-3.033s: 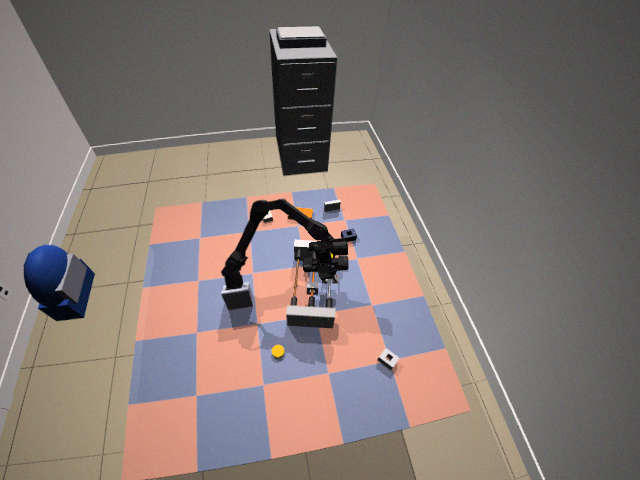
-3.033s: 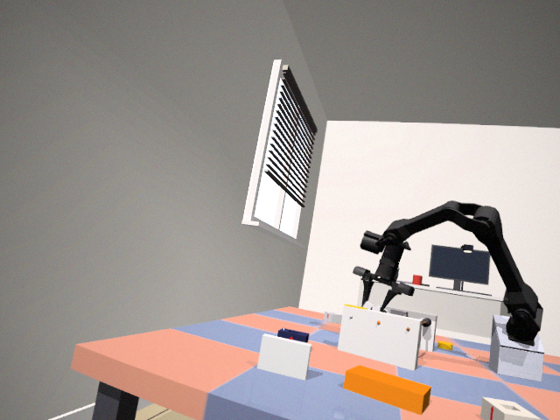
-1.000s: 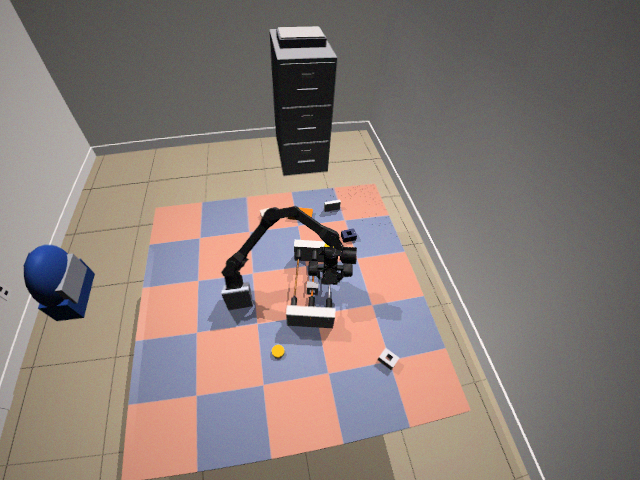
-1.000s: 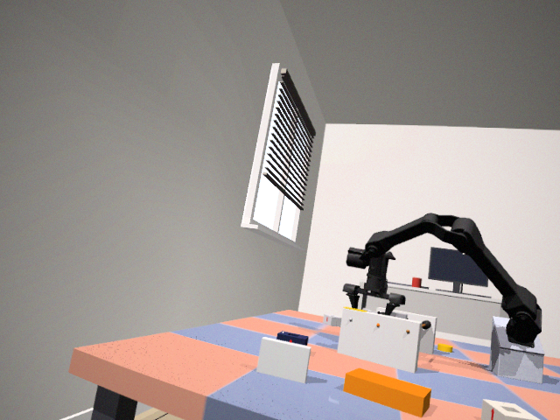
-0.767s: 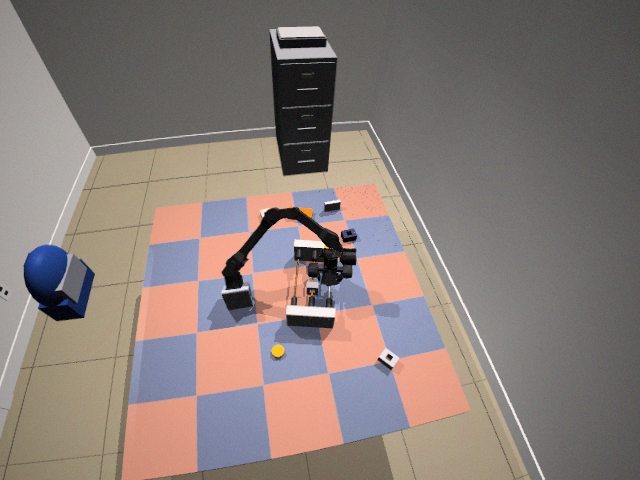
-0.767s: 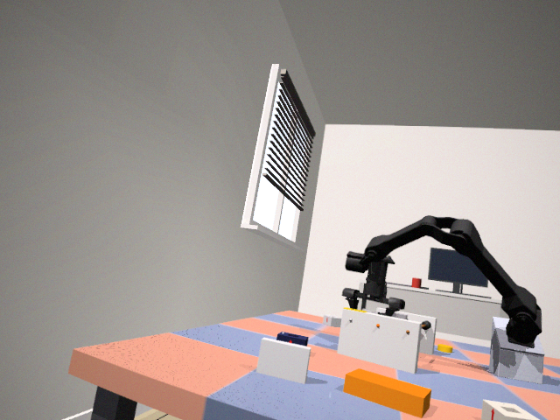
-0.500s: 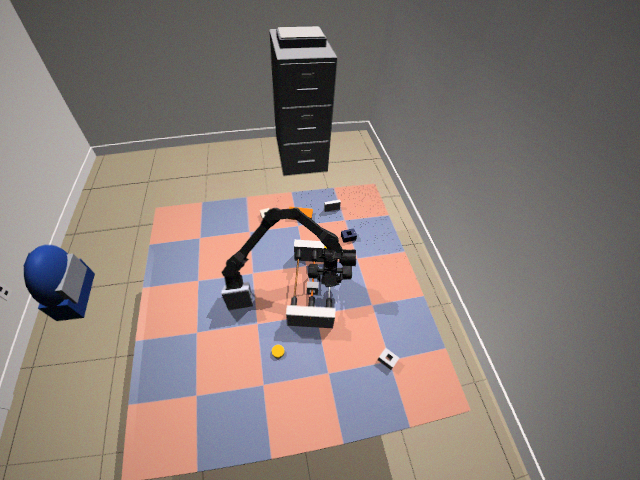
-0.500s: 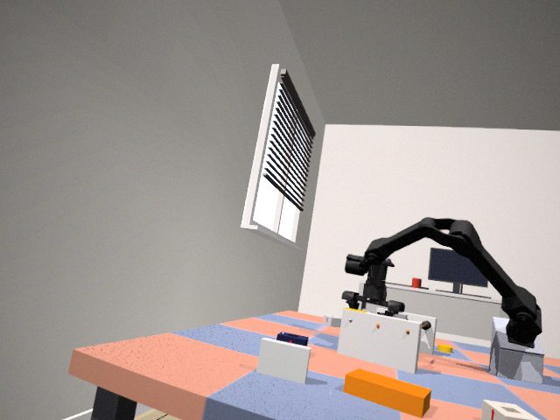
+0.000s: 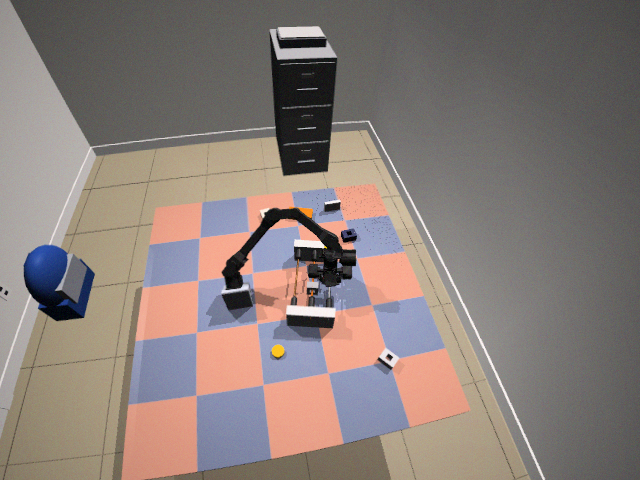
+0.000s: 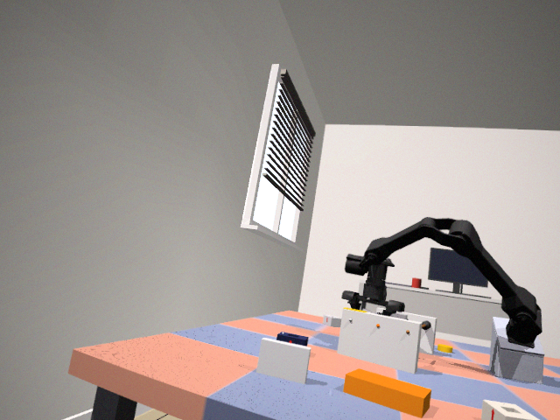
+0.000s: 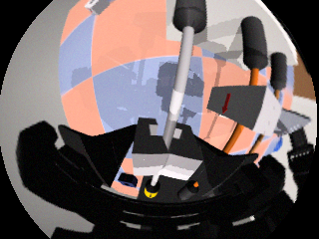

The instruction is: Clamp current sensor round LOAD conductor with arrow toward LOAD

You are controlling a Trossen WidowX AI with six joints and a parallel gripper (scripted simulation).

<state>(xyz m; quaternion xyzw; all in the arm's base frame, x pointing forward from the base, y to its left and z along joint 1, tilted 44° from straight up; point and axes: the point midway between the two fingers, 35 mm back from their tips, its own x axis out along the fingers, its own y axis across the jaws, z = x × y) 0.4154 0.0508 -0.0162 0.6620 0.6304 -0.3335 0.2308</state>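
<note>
The gripper gripped one grey sensor on a grey conductor. Three conductors ran between two white blocks

We saw the black arm arched over the checkered table, its gripper lowered behind a white panel; an orange block lay nearby.

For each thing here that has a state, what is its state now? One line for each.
Black robot hand: closed on the sensor.
Grey and black split-core sensor: held, sitting round the grey conductor rod; latched or not, cannot tell.
Black filing cabinet: drawers shut.
Window blind: partly raised.
</note>
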